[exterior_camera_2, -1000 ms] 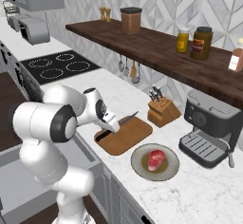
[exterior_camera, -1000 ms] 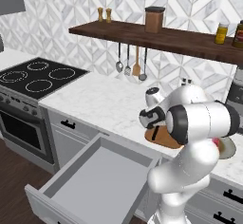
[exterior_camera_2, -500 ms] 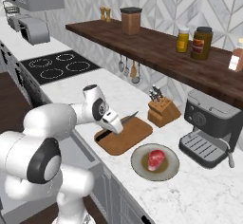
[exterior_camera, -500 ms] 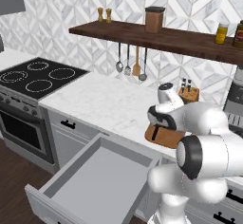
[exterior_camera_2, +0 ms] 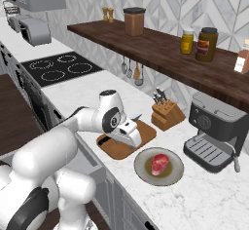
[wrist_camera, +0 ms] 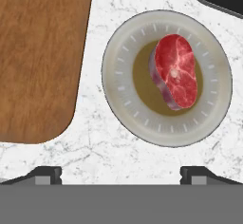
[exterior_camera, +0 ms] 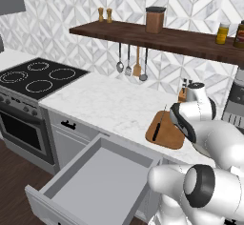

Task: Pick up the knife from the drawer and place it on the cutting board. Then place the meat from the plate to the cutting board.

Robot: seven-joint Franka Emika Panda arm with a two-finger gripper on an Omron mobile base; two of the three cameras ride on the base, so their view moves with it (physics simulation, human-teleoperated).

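Two jobs, one apparently done: knife (exterior_camera: 158, 126) lying flat along the near-left edge of the cutting board (exterior_camera_2: 121, 143), black handle toward the counter edge, drawer (exterior_camera: 95, 181) standing open with a bare grey floor. Gripper (wrist_camera: 121, 173) hanging over the marble between board and plate (wrist_camera: 122, 102), fingers (wrist_camera: 46, 173) spread wide apart and pinching nothing. Meat (wrist_camera: 174, 71) sitting slightly off-centre on the plate, just beside the board, apart from it. Probably the reach for the steak now in hand: best done by shifting across until the red disc sits squarely between the tips, coming down straight, and closing across the narrower width rather than the long one, low enough to catch the pale rim but short of scraping the plate. Steak thick, oval, marbled red on top with a pink-white band around the side, likely soft and a little slippery. Plate round and shallow, glazed grey-green with a lighter ticked rim and a darker well. Board warm brown, fine straight grain, rounded corners. Countertop white marble with thin grey veins.
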